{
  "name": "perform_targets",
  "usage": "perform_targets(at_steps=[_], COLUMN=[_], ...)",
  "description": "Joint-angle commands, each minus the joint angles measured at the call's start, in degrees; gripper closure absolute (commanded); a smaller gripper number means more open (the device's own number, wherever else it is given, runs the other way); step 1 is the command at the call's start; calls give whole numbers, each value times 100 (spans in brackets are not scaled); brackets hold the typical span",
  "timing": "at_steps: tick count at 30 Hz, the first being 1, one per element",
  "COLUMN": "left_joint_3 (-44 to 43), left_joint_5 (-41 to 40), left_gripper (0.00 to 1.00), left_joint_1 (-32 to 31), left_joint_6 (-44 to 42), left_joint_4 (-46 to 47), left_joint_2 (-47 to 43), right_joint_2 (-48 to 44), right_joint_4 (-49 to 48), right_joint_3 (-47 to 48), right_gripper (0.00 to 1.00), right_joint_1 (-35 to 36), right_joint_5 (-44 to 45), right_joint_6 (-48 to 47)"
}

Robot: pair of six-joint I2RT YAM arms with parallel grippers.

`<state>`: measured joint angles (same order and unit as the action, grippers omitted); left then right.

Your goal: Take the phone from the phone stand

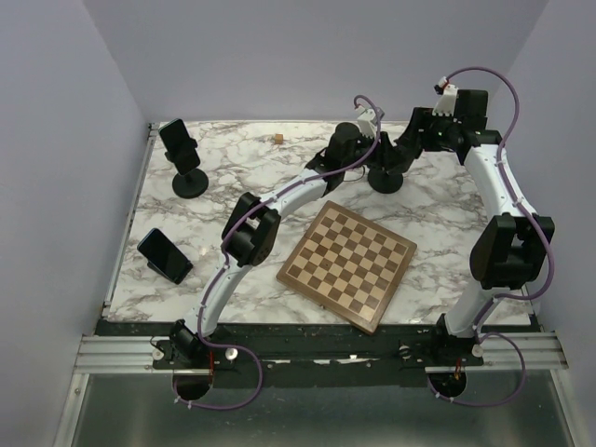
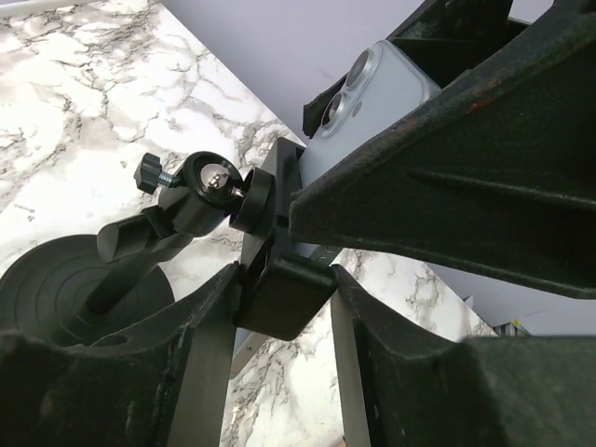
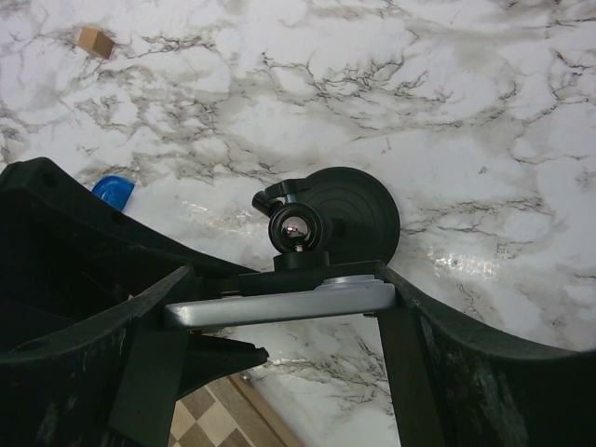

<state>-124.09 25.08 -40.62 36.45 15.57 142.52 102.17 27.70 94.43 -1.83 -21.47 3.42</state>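
The phone [image 3: 279, 305], silver-blue with a twin camera [image 2: 358, 88], sits in the clamp of a black phone stand [image 1: 385, 177] at the back right of the marble table. The stand's ball joint [image 3: 296, 228] and round base [image 3: 358, 212] lie behind it. My right gripper [image 3: 284, 304] is shut on the phone, one finger on each end of its edge. My left gripper [image 2: 284, 300] is closing on the stand's black clamp block [image 2: 284, 293] under the phone. In the top view both grippers, left [image 1: 366, 140] and right [image 1: 406, 149], meet over the stand.
A wooden chessboard [image 1: 346, 264] lies in the middle, close to the stand. A second stand holding a dark phone [image 1: 182, 154] is at the back left. Another dark phone [image 1: 165, 254] lies near the left edge. A small wooden cube [image 1: 278, 139] sits at the back.
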Motion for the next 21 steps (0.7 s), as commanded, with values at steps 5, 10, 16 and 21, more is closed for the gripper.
perform_targets(at_steps=[5, 10, 16, 21], left_joint_3=[-214, -198, -56, 694], left_joint_5=[-48, -115, 40, 492], left_gripper=[59, 77, 100, 100], left_joint_1=[-38, -36, -31, 101], left_joint_6=[-68, -46, 188, 754], left_joint_4=[238, 182, 287, 852], left_joint_2=[44, 41, -101, -332], right_joint_2=[150, 130, 19, -40], right_joint_4=[420, 416, -10, -466], right_joint_3=[94, 66, -255, -656], right_gripper=[99, 99, 99, 99], right_joint_1=[59, 84, 101, 79], right_joint_5=[-67, 1, 394, 957], right_joint_6=[-17, -165, -578, -914])
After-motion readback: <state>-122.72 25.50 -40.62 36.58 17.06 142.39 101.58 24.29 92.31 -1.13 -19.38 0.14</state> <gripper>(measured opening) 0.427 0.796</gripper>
